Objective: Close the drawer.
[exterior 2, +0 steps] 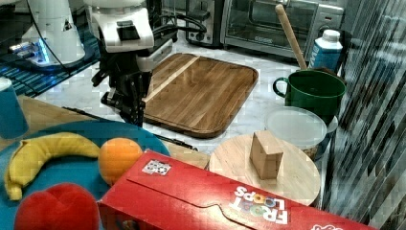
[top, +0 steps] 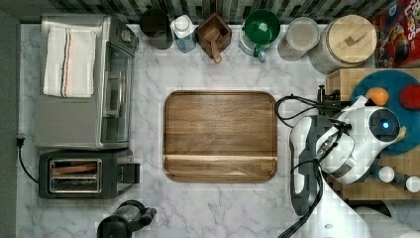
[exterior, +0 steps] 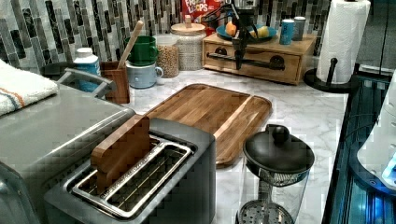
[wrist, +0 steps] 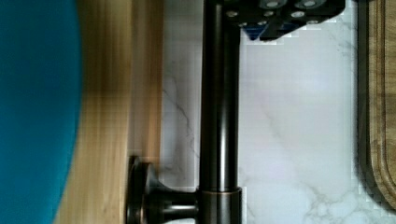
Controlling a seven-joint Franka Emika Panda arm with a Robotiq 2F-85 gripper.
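Well, from where I sit this job looks all but finished. In the left view the drawer sits at the far end of the desk, in the low light-wood cabinet that carries the blue plate of fruit. Its front appears flush with the cabinet's face, with no pale floor or rim showing. The wrist view agrees as far as it goes. The dark bar handle runs parallel to the wood edge on its round mount, with a strip of marble between bar and wood. I can make out no open gap behind the drawer front, though a narrow one would be hard to see from that angle. The hand hangs pointing downward right at the handle, just on the side toward the dark wooden tray. That is where I would expect it to be for pushing the front inward. It is clenched, but I cannot tell whether it touches the bar or merely stands beside it. My judgement is that the pushing is done or within a hair of done. What is left is perhaps a last nudge to seat the front fully, and then lifting the arm away from the handle without snagging it.
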